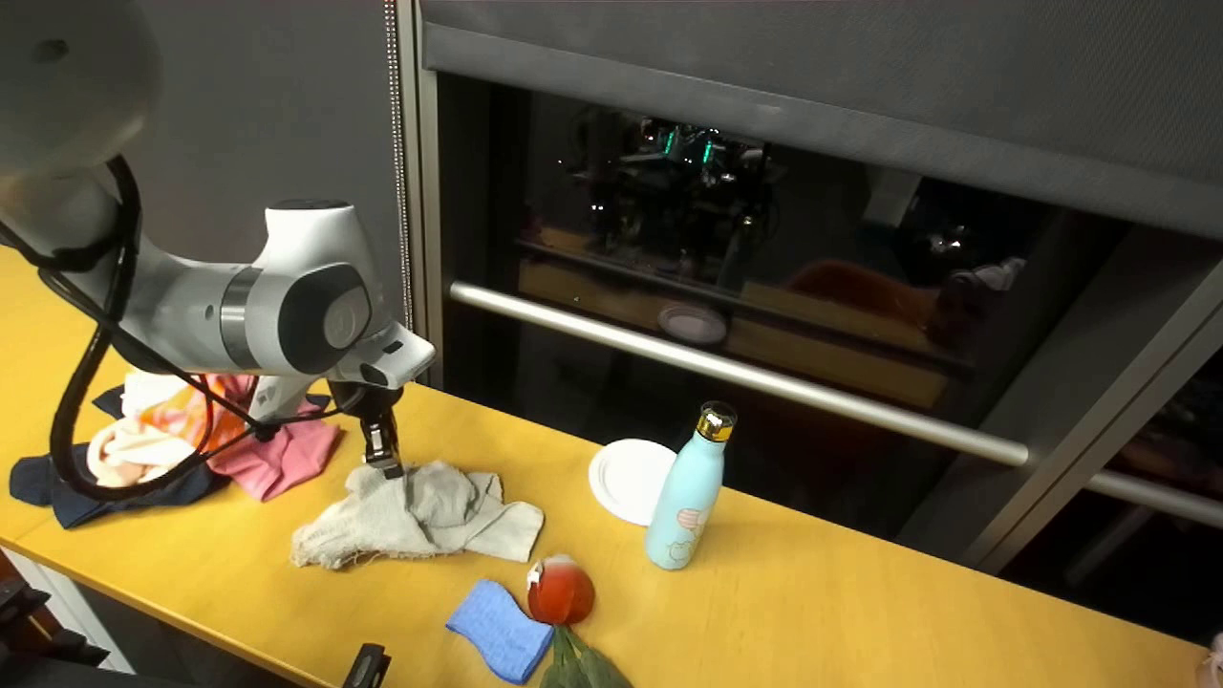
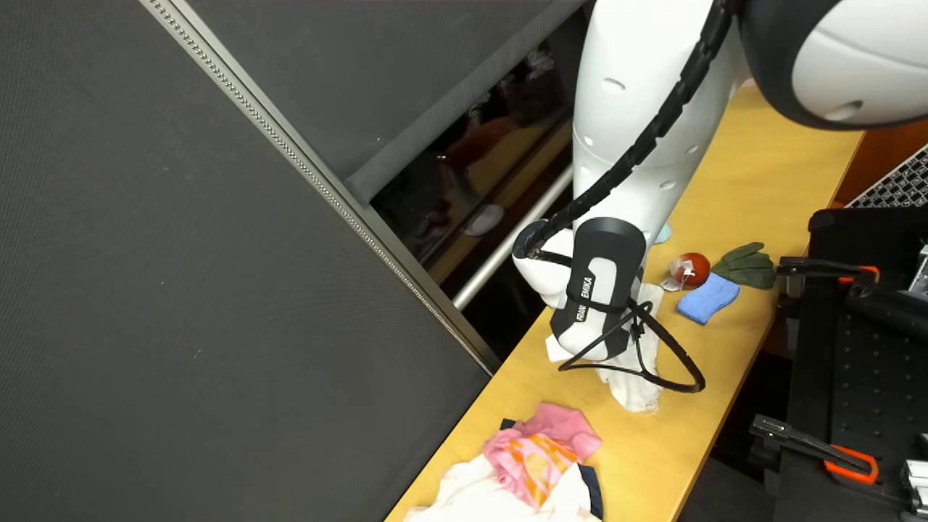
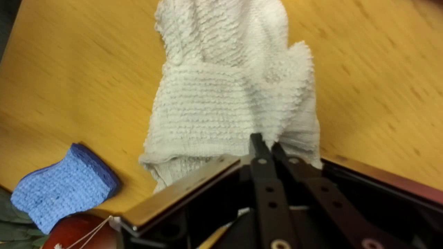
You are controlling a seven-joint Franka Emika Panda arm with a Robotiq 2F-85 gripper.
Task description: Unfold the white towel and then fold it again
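The white towel [image 1: 377,521] lies rumpled and partly folded over itself on the yellow wooden table, with a frayed edge. It also shows in an exterior view [image 2: 638,391], partly hidden by the arm. In the wrist view the towel [image 3: 207,107] fills the upper middle, with a pointed fold leading down to the fingertips. My gripper [image 3: 266,141] is nearly closed, with that pinch of cloth between its tips. In an exterior view the gripper [image 1: 387,468] points down at the towel's upper side, touching it. The arm hides the gripper in an exterior view.
A heap of clothes [image 1: 277,454] lies beside the towel. A small blue cloth [image 1: 502,631], a red round object [image 1: 561,592] and a dark green item [image 1: 578,664] lie near the front edge. A white plate [image 1: 621,483] and a light blue bottle [image 1: 686,506] stand near the window.
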